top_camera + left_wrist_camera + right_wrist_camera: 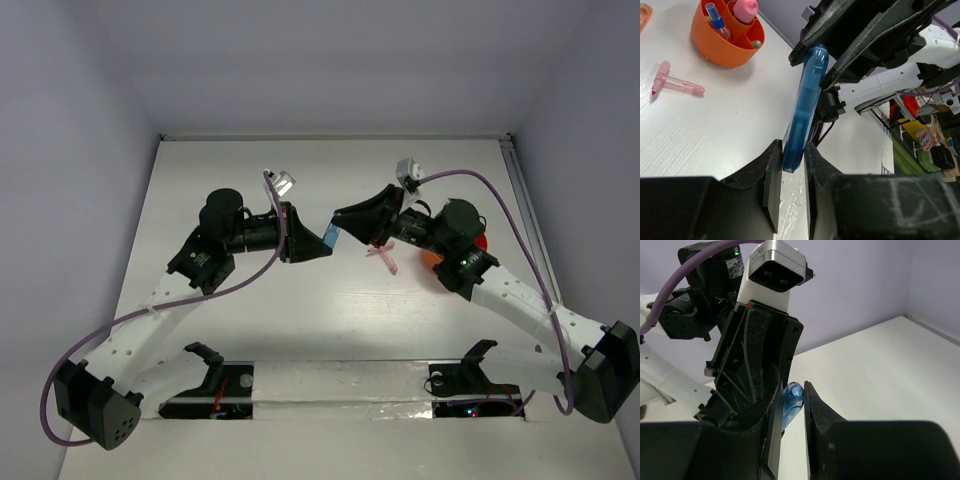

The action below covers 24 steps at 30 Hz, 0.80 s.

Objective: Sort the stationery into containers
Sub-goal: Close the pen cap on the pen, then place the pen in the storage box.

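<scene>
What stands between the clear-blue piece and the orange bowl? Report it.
Only the pink T-shaped piece, lying flat on the table short of the orange bowl; a carried path should clear it. The clear-blue piece is clamped by both left gripper and right gripper, and the right arm overhangs the bowl.

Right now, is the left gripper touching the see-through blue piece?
Touching. In the left wrist view, the left gripper pinches the blue piece on both sides, no gap.

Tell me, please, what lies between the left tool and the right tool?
The clear-blue piece bridges them: the left tool pinches one end, the right tool clasps the other, clearest in the left wrist view.
</scene>
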Each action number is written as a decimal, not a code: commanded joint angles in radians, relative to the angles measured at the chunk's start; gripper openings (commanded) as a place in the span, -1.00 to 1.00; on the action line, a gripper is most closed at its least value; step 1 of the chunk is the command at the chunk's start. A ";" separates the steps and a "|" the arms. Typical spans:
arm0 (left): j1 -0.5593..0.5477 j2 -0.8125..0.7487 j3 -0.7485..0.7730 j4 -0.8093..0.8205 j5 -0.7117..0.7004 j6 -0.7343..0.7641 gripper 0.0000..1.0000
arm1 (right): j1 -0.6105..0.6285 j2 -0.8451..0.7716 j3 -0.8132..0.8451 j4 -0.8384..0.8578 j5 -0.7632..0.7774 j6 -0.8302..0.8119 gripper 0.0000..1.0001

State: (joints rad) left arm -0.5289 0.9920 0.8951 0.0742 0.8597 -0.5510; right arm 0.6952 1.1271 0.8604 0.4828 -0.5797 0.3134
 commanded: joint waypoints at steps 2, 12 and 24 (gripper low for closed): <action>0.043 -0.029 0.196 0.384 -0.139 -0.040 -1.00 | 0.073 0.007 -0.184 -0.283 -0.157 0.027 -1.00; 0.043 -0.075 -0.025 0.372 -0.090 -0.061 -0.37 | 0.063 0.005 0.018 -0.211 0.223 0.124 -1.00; 0.043 -0.294 -0.074 0.033 -0.250 0.135 0.98 | -0.114 0.048 0.063 -0.144 0.521 0.256 -1.00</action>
State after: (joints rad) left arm -0.4870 0.7338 0.8154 0.1783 0.6678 -0.4896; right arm 0.6342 1.2457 0.9207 0.3168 -0.1722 0.5327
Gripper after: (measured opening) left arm 0.964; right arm 0.230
